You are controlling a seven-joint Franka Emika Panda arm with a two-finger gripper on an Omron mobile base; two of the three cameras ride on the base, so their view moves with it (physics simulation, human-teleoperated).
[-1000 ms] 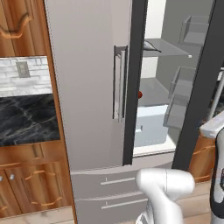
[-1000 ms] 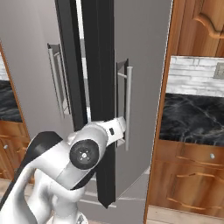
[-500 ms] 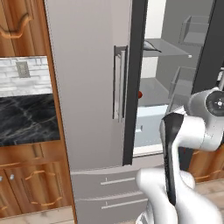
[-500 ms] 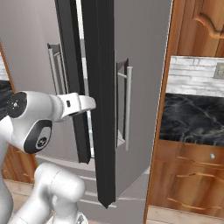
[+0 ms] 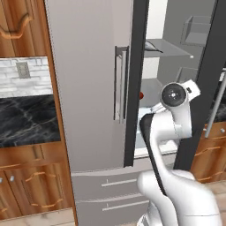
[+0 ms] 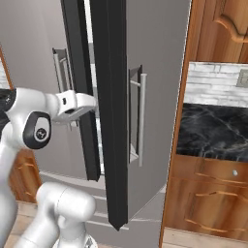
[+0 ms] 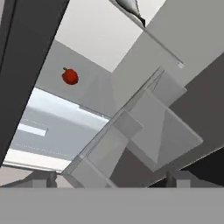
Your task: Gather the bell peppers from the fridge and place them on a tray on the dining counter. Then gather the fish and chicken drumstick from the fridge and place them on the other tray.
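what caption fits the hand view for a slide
Open end effector faces into the fridge, red bell pepper on a shelf, fish above.

A: Where are the base cameras sitting?
B: Behind the arm [image 5: 165, 145], left and right, both facing the fridge [image 5: 88, 79] close up, sharing its open door gap.
A: And the hand camera?
B: It's tilting, looking nearer into the fridge interior at a shelf [image 7: 87, 87].

matt grey fridge door [image 5: 88, 79]; glossy wood cabinets [image 5: 26, 190].
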